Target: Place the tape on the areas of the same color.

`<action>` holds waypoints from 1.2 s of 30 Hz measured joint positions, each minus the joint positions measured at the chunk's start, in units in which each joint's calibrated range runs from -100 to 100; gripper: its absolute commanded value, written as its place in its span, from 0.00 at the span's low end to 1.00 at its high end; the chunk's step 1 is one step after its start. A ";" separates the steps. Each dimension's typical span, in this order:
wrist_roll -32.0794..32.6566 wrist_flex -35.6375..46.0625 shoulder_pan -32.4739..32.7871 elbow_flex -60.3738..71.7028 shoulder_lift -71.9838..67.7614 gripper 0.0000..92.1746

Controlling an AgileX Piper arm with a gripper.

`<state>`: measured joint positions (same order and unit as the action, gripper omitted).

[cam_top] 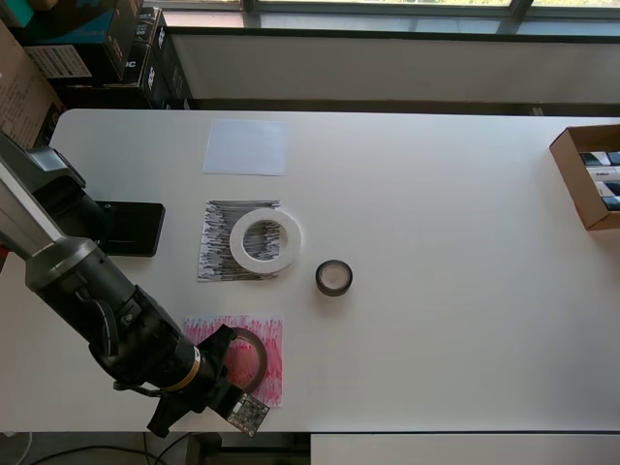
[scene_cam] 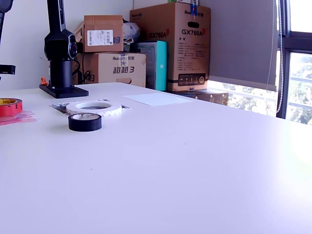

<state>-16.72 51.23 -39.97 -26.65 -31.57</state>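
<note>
The black, jointed robot arm [cam_top: 107, 310] is nearest the overhead camera, reaching in from that view's lower left, and its gripper [cam_top: 225, 373] hangs over the paper rectangle with red pen streaks [cam_top: 271, 358]. The wide dark-red tape ring with a yellowish core [scene_cam: 9, 106] lies flat on that red paper, half hidden under the gripper from above; whether the jaws are parted or closed on it cannot be told.

All this lies on the broad white table [cam_top: 436, 320]. Along its far side lies the plain white paper rectangle [cam_top: 246, 147], bare. Between the white and red sheets is the paper rectangle with black pen streaks [cam_top: 215, 242], and the wide white tape ring [cam_top: 264, 239] rests on it. The small black tape roll [cam_top: 334, 278] sits on bare table just to the overhead view's right of that sheet.
</note>
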 measured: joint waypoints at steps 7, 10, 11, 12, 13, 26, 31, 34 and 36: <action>0.00 0.16 0.58 0.00 0.00 0.00; 0.00 0.03 0.87 0.00 0.00 0.00; 0.00 0.10 0.87 0.00 0.00 0.00; 0.00 0.10 0.87 0.00 0.00 0.00; 0.00 0.10 0.87 0.00 0.00 0.00; 0.00 0.10 0.87 0.00 0.00 0.06; 0.00 0.10 1.11 0.00 0.00 0.20; 0.00 0.10 1.66 0.00 0.00 0.21; 0.00 0.10 1.66 0.00 0.00 0.21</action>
<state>-16.72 51.33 -38.31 -26.65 -31.57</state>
